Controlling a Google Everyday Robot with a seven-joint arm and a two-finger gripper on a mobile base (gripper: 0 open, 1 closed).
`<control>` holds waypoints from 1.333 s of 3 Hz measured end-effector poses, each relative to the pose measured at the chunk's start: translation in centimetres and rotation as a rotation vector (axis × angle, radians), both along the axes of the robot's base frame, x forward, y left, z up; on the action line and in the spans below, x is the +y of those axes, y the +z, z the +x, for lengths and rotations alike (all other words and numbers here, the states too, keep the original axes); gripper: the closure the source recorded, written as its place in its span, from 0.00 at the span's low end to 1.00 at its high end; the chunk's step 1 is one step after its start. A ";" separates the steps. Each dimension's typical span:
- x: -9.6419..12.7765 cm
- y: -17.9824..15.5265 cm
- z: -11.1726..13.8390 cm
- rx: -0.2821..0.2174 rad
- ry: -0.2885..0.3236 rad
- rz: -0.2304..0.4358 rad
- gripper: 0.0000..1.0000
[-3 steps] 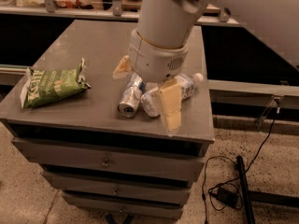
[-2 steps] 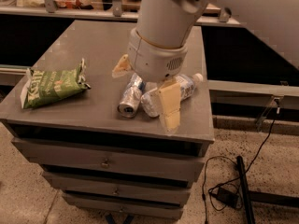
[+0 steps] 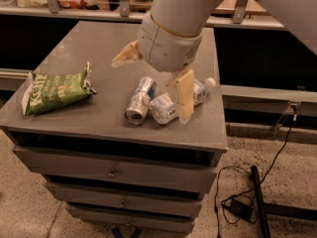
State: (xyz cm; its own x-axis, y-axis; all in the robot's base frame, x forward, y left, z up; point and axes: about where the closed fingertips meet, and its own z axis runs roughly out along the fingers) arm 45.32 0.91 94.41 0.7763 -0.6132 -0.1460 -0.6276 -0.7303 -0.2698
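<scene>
My gripper (image 3: 154, 78) hangs over the right half of a grey drawer cabinet (image 3: 99, 123), open, its two tan fingers (image 3: 182, 95) spread wide apart. Under it a silver can (image 3: 138, 101) lies on its side, its end facing the front edge. A clear plastic bottle (image 3: 168, 103) with a white cap lies right beside the can, partly behind the nearer finger. Nothing is held. A green chip bag (image 3: 53, 89) lies at the left side of the cabinet top, well away from the gripper.
The cabinet has several drawers (image 3: 111, 172) below its top. A black cable and power adapter (image 3: 237, 207) lie on the speckled floor at the right. A counter rail (image 3: 74, 11) with supports runs behind the cabinet.
The gripper's spread fingers have risen a little and tilted; none in the objects. The gripper hangs over the can and bottle as before.
</scene>
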 end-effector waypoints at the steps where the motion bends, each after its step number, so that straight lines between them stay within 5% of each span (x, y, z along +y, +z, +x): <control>1: 0.7 2.1 3.0 -0.104 0.167 -0.019 0.00; 2: 1.8 2.4 5.6 -0.173 0.260 -0.015 0.00; 4: 5.2 -0.6 8.7 -0.213 0.326 0.073 0.00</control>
State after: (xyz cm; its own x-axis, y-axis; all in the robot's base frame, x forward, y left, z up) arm 54.03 6.12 93.82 0.9462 -0.3235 0.0052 -0.2902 -0.8559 -0.4280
